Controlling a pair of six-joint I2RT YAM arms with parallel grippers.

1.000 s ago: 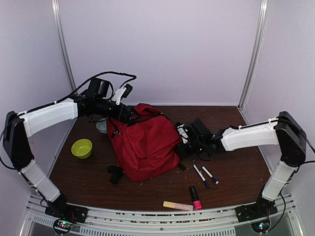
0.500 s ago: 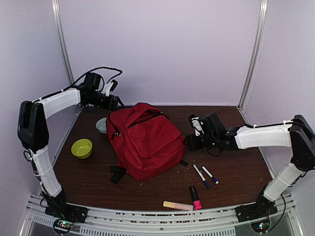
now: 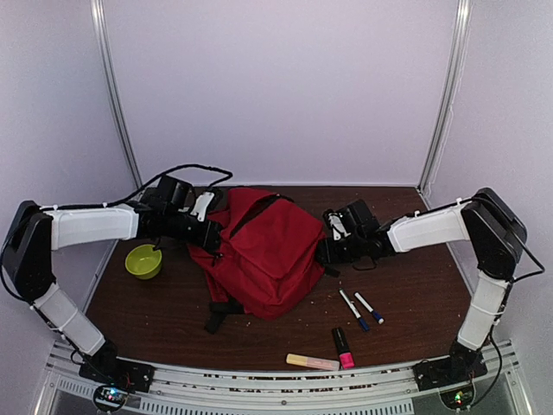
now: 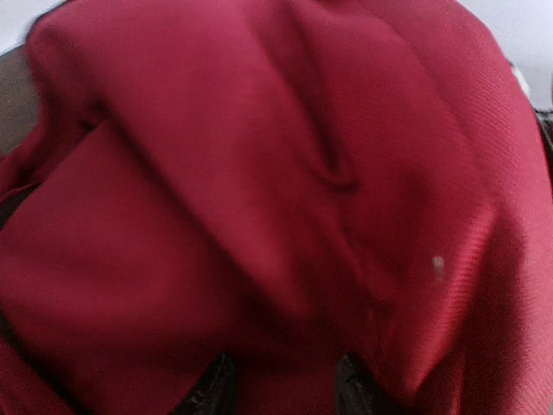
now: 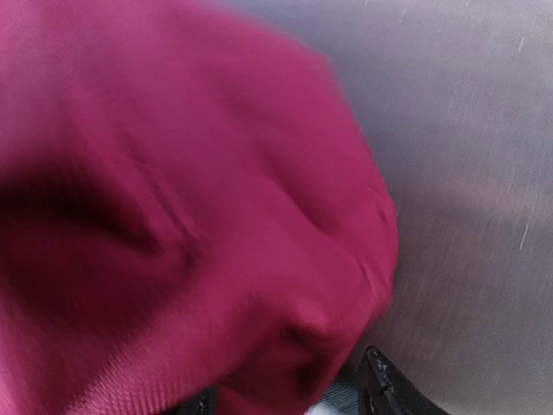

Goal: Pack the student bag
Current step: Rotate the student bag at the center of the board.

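The student bag (image 3: 268, 259), a big soft red backpack with black straps, lies bunched in the middle of the table. My left gripper (image 3: 214, 232) presses into its left side. In the left wrist view red fabric (image 4: 259, 190) fills the frame and lies before the two black fingertips (image 4: 212, 393), which stand apart, so that gripper (image 4: 283, 393) is part open. My right gripper (image 3: 327, 246) sits against the bag's right edge. In the right wrist view a fold of the bag (image 5: 216, 259) bulges between its jaws (image 5: 289, 402); a gap shows beside the right finger (image 5: 389, 389), so it stands open.
A green bowl (image 3: 143, 261) stands left of the bag. Two blue-capped markers (image 3: 354, 309) lie right of it. Near the front edge lie a pink and black highlighter (image 3: 343, 347) and a peach one (image 3: 313, 362). Crumbs dot the brown table (image 3: 415, 294).
My left arm came down from the back left onto the bag's left side and partly closed. The right gripper moved back against the bag's right edge. The bag bunched up.
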